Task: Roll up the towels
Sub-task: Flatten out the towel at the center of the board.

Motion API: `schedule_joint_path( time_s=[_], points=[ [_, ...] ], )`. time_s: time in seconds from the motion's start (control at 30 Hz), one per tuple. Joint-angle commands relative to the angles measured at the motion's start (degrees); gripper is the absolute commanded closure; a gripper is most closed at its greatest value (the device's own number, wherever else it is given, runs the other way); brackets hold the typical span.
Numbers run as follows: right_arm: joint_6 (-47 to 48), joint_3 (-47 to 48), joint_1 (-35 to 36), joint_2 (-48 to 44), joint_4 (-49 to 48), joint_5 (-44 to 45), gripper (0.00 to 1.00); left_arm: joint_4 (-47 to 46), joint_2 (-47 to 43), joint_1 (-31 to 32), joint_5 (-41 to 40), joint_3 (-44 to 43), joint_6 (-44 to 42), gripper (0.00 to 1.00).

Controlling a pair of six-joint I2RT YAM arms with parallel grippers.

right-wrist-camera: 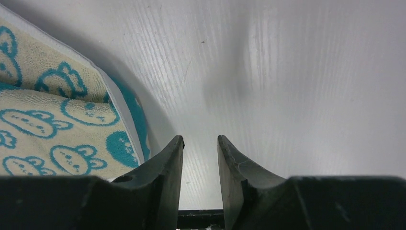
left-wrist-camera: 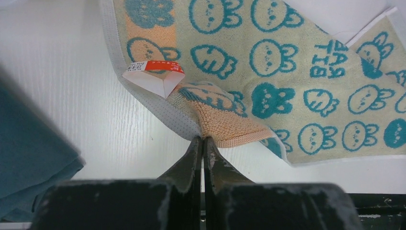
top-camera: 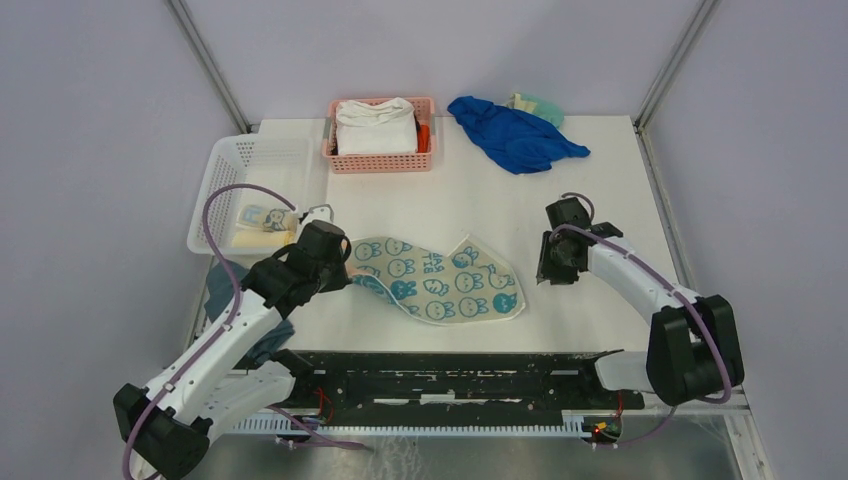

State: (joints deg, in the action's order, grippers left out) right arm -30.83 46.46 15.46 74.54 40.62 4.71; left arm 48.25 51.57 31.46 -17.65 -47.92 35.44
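Black left gripper (left-wrist-camera: 202, 140), lower centre of its wrist view, has fingers pinched together on a folded-over edge of the pale terry towel with teal rabbit faces (left-wrist-camera: 287, 62), spread mid-frame in the overhead view. Right gripper (right-wrist-camera: 201, 141) has fingers apart, empty, beside the towel's right edge.

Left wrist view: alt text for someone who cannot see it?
The left gripper, shut, pinches a folded corner of the rabbit towel spread on the white table. An orange-and-white tag sits beside the fold; a teal cloth lies at left.
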Motion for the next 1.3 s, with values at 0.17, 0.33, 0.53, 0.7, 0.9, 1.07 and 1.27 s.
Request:
schedule_joint_path(
  time_s=[0.17, 0.33, 0.53, 0.7, 0.9, 1.07, 1.27],
  points=[
    [2.1, 1.8, -0.2, -2.3, -0.9, -15.4, 0.5, -3.1, -1.9, -0.3, 0.6, 0.6, 3.5, 0.97],
    [4.1, 2.9, 0.4, -5.1, 4.3, -19.2, 0.44, -2.9, -2.1, -0.3, 0.1, 0.6, 3.7, 0.97],
    [4.1, 0.0, 3.6, -1.5, 3.4, -20.3, 0.47, -2.9, -2.3, -0.3, -0.2, 0.7, 3.8, 0.97],
    [3.6, -0.5, 5.3, 2.6, 2.5, -17.7, 0.58, -3.0, -2.3, -0.3, -0.5, 0.7, 3.7, 0.97],
    [3.4, -0.5, 5.4, 3.9, 2.3, -12.8, 0.85, -3.2, -2.2, -0.3, -2.8, -0.3, 2.5, 0.97],
    [4.6, 6.6, 4.7, 1.5, 5.6, -8.2, 1.0, -6.8, 0.9, -0.5, -5.9, -5.2, -1.6, 0.97],
    [6.5, 23.3, 0.3, -4.5, 12.0, 1.4, 1.0, -10.0, 5.7, -1.3, -12.7, -18.6, -10.6, 0.97]
  ],
)
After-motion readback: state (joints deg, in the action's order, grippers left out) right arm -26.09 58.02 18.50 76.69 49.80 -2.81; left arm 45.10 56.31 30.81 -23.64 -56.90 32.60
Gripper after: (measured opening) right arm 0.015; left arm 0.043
